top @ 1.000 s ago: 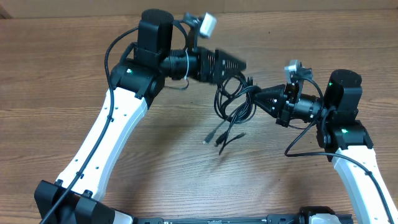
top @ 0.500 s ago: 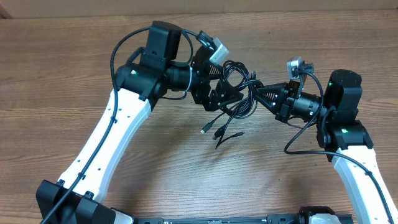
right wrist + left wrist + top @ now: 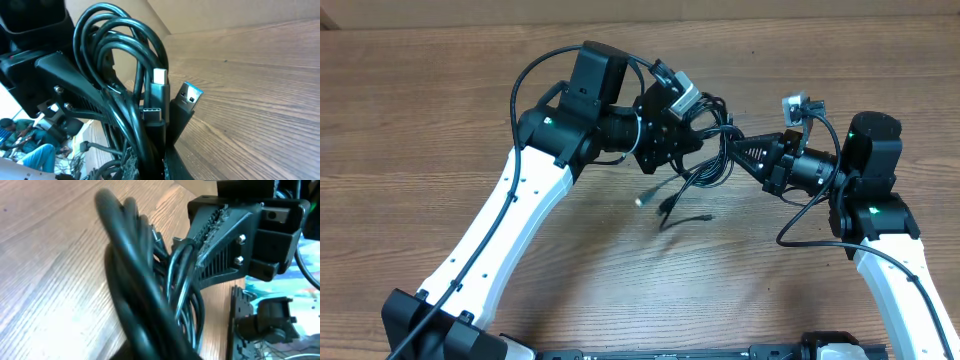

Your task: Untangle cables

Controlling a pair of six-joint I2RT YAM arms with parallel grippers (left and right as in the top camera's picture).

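Clamping from the left with the left gripper (image 3: 680,135), jaws drawn shut, apparently on a strand of the cables (image 3: 712,165) — only a blurred black loop shows up close in the left wrist view, so hard to confirm. Hangs bunched in the middle, held up off the table (image 3: 440,90), strung between the two grippers, with three loose ends trailing below and to the left. Pinched from the right by the right gripper (image 3: 738,152), ribbed jaws closed tight on several strands. Looks light, soft and springy — likely to slide, sag and re-coil when pulled, with nothing fragile but the plugs (image 3: 190,95). Probably best taken on one outer loop or on a bare strand just behind a plug, not at the dense middle of the knot. Shows a blue-tongued plug and a silver-tipped one in the right wrist view. Bears no readable brand, label or writing.
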